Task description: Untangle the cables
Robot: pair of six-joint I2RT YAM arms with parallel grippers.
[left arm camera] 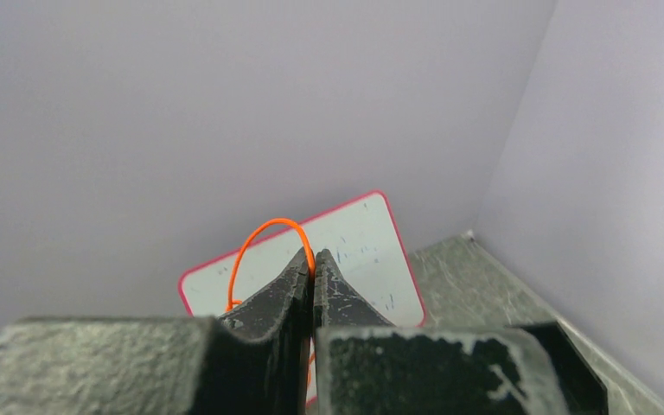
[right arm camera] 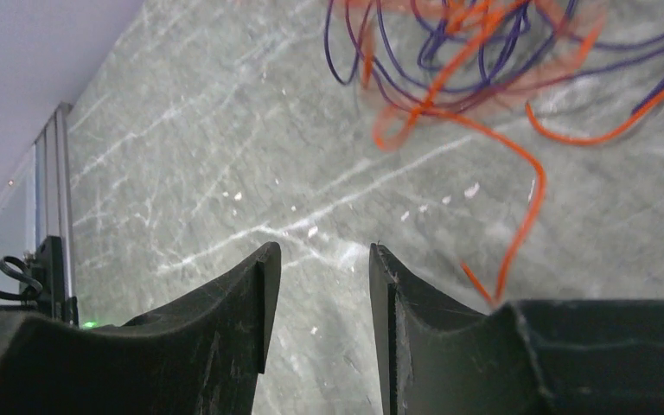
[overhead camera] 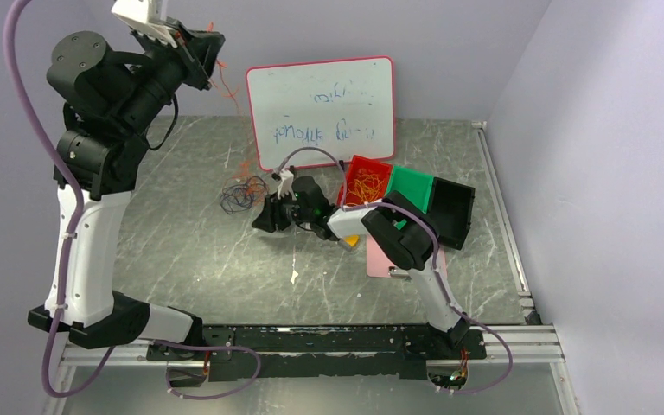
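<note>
A tangle of dark purple cables [overhead camera: 242, 194] with orange strands lies on the table left of the whiteboard; it fills the top of the right wrist view [right arm camera: 484, 69]. My left gripper [overhead camera: 216, 54] is raised high at the top left, shut on an orange cable [left arm camera: 264, 238] that loops out of its tips [left arm camera: 314, 258] and hangs down [overhead camera: 235, 108] toward the tangle. My right gripper [overhead camera: 264, 216] is open and empty just above the table, right of the tangle [right arm camera: 320, 255]. An orange cable end [right arm camera: 519, 233] lies beside its right finger.
A whiteboard [overhead camera: 322, 111] leans on the back wall. Red [overhead camera: 365, 181], green [overhead camera: 411, 186] and black [overhead camera: 451, 212] bins stand at the right; the red one holds orange and yellowish cables. A pink sheet [overhead camera: 380, 259] lies under the right arm.
</note>
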